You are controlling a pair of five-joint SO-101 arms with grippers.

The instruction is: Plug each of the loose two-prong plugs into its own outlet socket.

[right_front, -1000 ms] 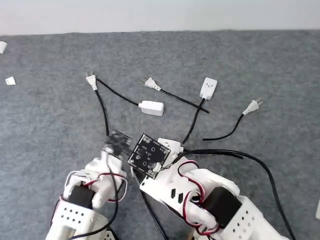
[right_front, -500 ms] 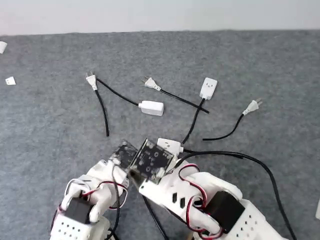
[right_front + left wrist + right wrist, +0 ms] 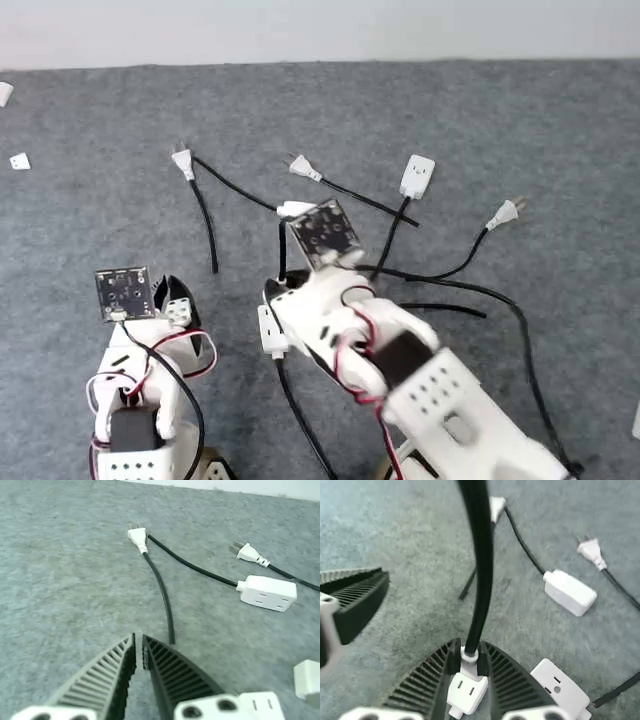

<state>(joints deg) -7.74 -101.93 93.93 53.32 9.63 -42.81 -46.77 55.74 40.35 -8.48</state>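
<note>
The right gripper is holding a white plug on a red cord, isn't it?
Not quite. The cord is black, not red. The right wrist view shows the right gripper holding the white plug on that black cord.

The high view looks down over the outlet block (image 3: 291, 208); both wrist views face it, low and near.

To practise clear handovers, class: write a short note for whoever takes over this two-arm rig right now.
Left gripper: shut, empty.
Right gripper: shut on a white plug with a black cord.
Left plug, middle plug and right plug lie loose, prongs bare.
Done: nothing plugged in yet.
To do: all four; one free socket lies between the middle and right plugs.
</note>
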